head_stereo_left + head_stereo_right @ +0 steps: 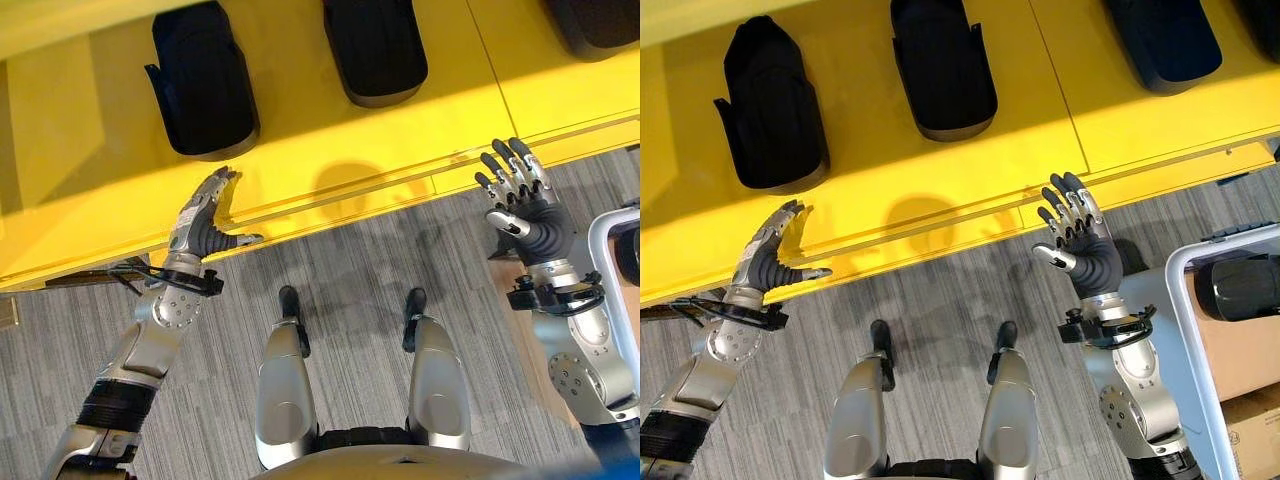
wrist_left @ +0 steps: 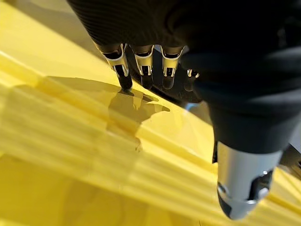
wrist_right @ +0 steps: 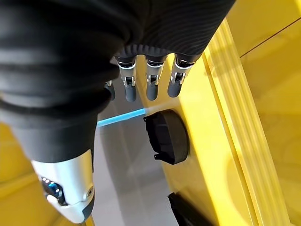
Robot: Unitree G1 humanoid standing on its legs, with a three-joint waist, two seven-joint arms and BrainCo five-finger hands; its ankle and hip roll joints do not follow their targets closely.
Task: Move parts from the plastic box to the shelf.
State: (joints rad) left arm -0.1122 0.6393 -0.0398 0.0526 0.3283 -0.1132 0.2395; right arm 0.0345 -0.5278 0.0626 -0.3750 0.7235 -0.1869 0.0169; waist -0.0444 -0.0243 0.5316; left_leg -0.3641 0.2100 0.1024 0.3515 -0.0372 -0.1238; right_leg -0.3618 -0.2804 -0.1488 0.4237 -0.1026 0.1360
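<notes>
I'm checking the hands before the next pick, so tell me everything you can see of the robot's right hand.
The right hand has silver fingers with dark tips, a thumb set apart, and a dark ribbed cover over its palm and thumb base. Its fingers are straight and spread, open and holding nothing. It is raised at the front edge of the yellow shelf, fingertips toward the shelf; whether they touch it is unclear.

No readable text, labels or numbers anywhere, not on the yellow metal shelf [image 1: 330, 170] or the black moulded plastic parts [image 1: 203, 85].
</notes>
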